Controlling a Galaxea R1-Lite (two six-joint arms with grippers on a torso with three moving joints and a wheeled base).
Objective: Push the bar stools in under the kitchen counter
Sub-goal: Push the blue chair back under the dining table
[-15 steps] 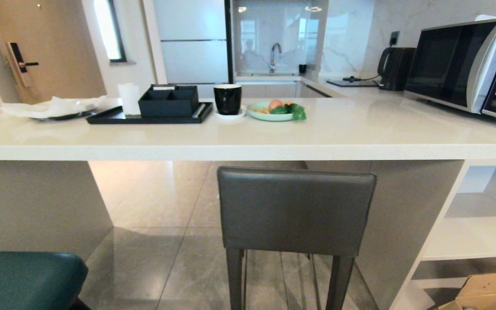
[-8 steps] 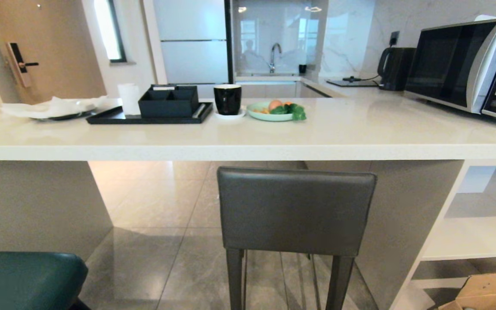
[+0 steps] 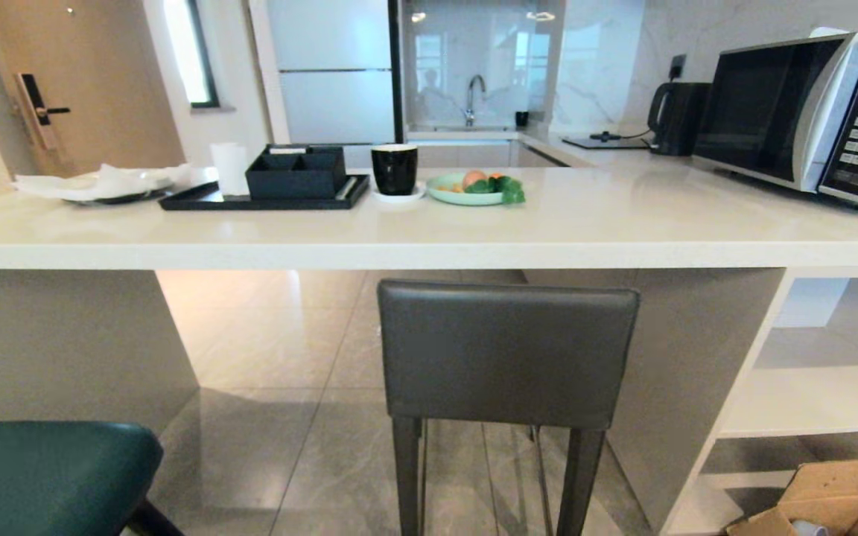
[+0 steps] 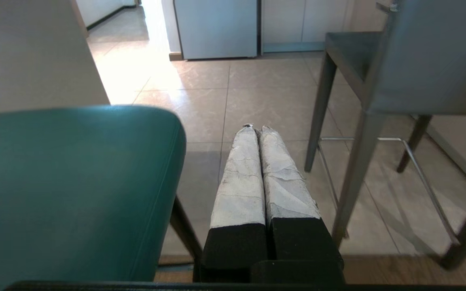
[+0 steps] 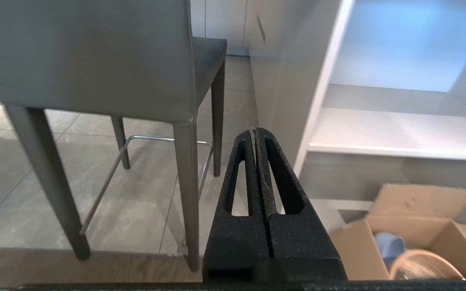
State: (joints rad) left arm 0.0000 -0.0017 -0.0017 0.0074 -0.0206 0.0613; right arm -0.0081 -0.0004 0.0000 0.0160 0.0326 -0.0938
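Grey leather fills the middle of the head view: the boxy dark-grey stool (image 3: 507, 350) stands square to the long near edge of the kitchen counter (image 3: 593, 223), its back showing below that edge and its seat reaching in beneath the slab, while the teal stool (image 3: 49, 476) sits apart at the lower left, out from the counter near its slab side leg. Against the pictures of a second ago the whole scene has slid a little, the counter edge and grey back sitting slightly higher and the teal seat showing more; everything shifts together, so the camera has moved, not the stools. For the task that likely means the robot is only lining up, and neither stool has been pushed yet. Counted: two stools, one teal and one grey; on the counter one black tray (image 3: 265, 199) with one black organiser box (image 3: 296, 173), one black cup (image 3: 394, 170), one green plate of food (image 3: 466, 195), one microwave (image 3: 801, 112) toward the far right end, and one kettle (image 3: 675, 117); one cardboard box (image 3: 824, 499) lies on the floor. Two tools: the left tool (image 4: 256, 130), pressed together and empty, points between the two stools; the right tool (image 5: 254, 131), likewise closed on nothing, points past the grey stool's leg.
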